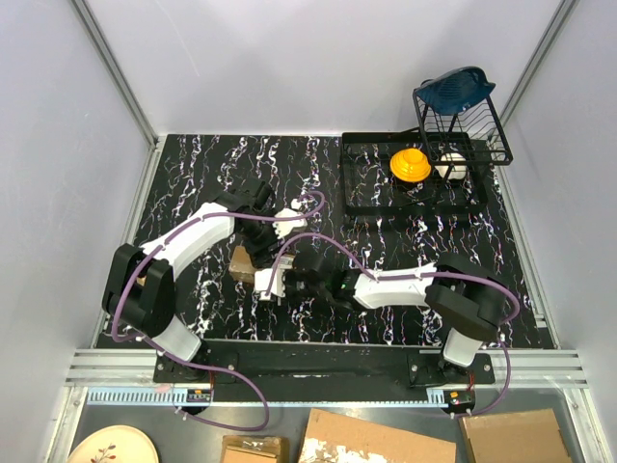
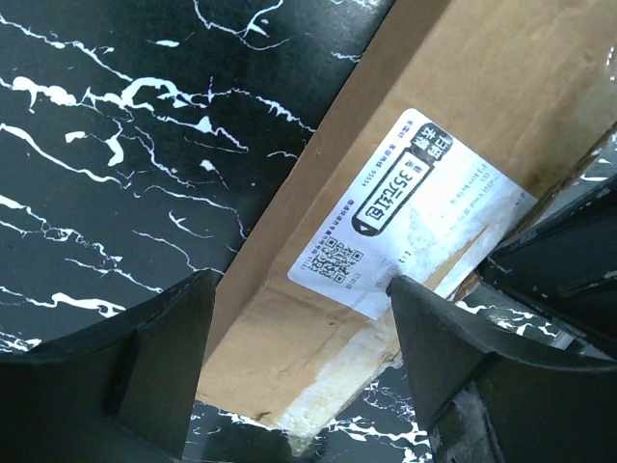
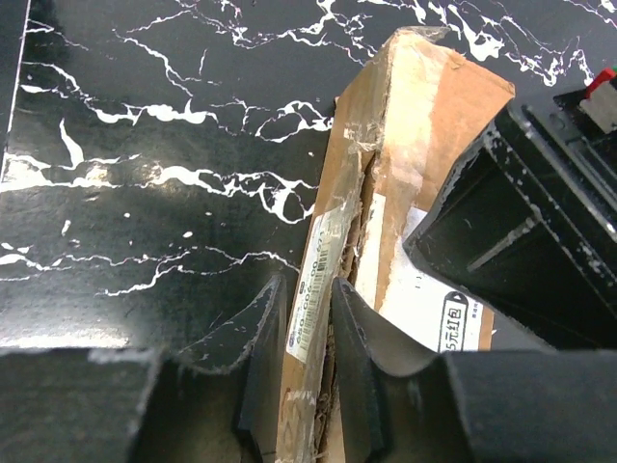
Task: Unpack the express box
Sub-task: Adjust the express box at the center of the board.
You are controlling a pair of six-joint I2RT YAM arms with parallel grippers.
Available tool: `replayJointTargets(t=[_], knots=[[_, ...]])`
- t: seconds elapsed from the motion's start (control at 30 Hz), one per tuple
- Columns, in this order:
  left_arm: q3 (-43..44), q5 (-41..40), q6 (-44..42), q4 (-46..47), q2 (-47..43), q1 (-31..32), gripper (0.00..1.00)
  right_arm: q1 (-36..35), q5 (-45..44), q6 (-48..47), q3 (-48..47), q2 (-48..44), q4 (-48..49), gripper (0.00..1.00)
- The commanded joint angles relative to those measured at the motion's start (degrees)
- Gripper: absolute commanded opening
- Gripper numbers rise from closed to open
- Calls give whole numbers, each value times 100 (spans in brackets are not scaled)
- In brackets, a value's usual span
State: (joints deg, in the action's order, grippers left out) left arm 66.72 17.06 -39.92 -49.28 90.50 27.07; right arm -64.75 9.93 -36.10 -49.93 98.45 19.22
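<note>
1. While the express box (image 1: 245, 262) lies flat on the black marbled table (image 1: 193, 174), left of centre and toward the near edge, both grippers are right on it.
2. Left gripper (image 2: 304, 289): the fingers are spread wide, one on either side of the carton's width, over the labelled face. I'd call that a brace, meant to stop the box sliding or twisting. Whether the pads actually press the sides, I cannot tell.
3. Right gripper (image 3: 308, 289): the fingers are narrow, and the torn, taped edge of the top flap fills the slim gap between them. It looks like a pinch on that edge.
4. Why there? The clear tape (image 3: 355, 130) is crinkled and the seam gapes along that side, so it's the weak spot. A pull from here should peel the flap up, by my reckoning.
5. One arm anchors and the other works the seam. That's a sensible split, since a light carton would likely lift along with its flap.
6. Now the writing: the white label (image 2: 415, 203) carries a QR code (image 2: 337, 260) and a black badge reading "35元红包". The smaller Chinese lines beside it are too fine to read.
7. A narrow printed strip runs along the pinched edge, with digits on it that aren't legible.
8. The box is not yet open and its contents are unseen.
</note>
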Motion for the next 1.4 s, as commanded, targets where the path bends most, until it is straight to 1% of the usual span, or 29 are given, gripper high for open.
replayJointTargets(t=[0.0, 0.13, 0.33, 0.47, 0.63, 0.83, 0.97, 1.13, 1.37], knots=[[17, 87, -68, 59, -120, -9, 77, 68, -27, 6, -183, 473, -411, 30], [25, 96, -95, 15, -138, -18, 76, 94, -27, 32, -254, 526, -595, 30], [34, 105, -95, 6, -94, -17, 76, 85, 96, 348, -17, 306, -840, 26], [69, 105, -112, 6, -67, -18, 76, 24, 184, 603, 194, 174, -859, 25], [148, 192, -86, -125, -138, -26, 76, -2, 334, 920, 291, 270, -824, 24], [315, 324, -42, -459, -620, -88, 77, -11, 185, 1026, 265, 376, -648, 24], [219, 394, -33, -627, -1059, -97, 77, 120, 202, 1122, 221, 350, -578, 23], [-150, 430, 134, -478, -1280, -97, 77, 305, 281, 1201, 177, 280, -437, 22], [-256, 834, 274, -644, -1386, -79, 76, 428, 316, 1201, 89, 7, -376, 23]])
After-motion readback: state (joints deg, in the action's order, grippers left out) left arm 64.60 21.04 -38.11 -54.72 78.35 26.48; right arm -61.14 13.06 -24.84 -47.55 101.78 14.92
